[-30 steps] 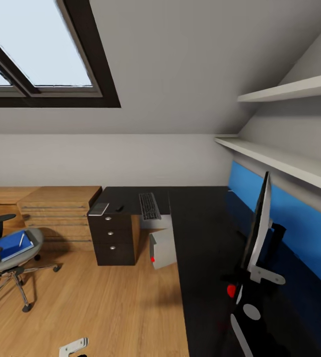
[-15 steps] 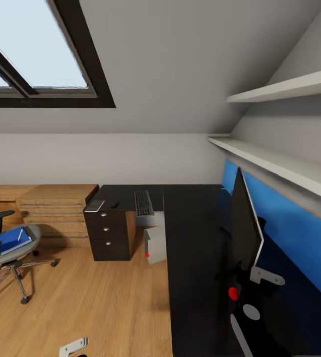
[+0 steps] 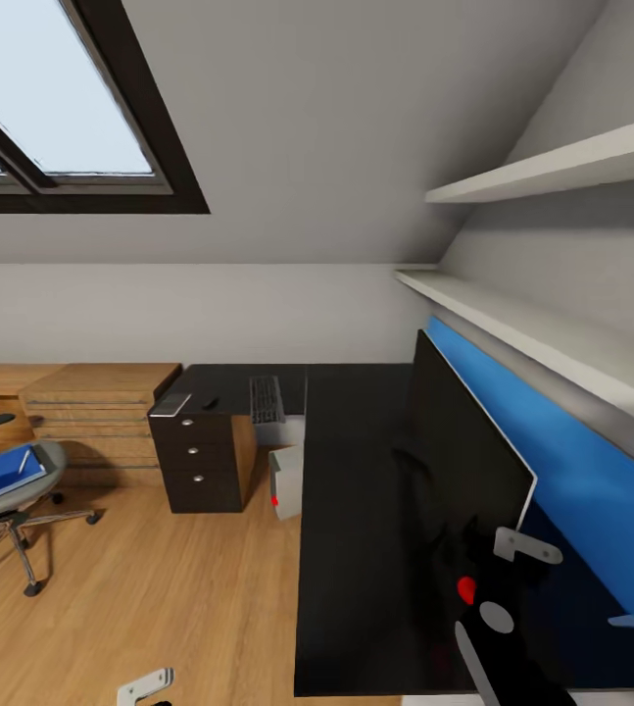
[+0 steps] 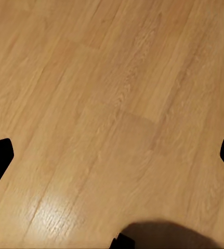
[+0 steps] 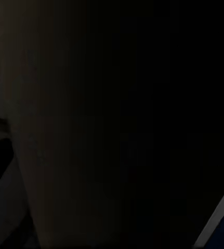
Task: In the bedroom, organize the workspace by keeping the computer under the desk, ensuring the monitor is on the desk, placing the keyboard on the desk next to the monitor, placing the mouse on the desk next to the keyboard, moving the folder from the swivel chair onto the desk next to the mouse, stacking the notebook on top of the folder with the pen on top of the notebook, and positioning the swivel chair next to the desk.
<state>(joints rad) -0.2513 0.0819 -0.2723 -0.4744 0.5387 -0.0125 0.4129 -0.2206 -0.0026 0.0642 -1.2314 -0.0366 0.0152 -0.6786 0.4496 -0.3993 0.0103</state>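
The swivel chair (image 3: 3,490) is cut by the head view's left edge; the monitor (image 3: 459,461) hides the right gripper's jaws, and the small dark item (image 3: 209,402) near the worktop's far left corner is too tiny to tell

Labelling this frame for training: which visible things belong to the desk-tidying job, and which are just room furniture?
Job:
desk
monitor
keyboard
computer
swivel chair
folder
pen

Just there:
wooden drawer chest
wall shelves
skylight window
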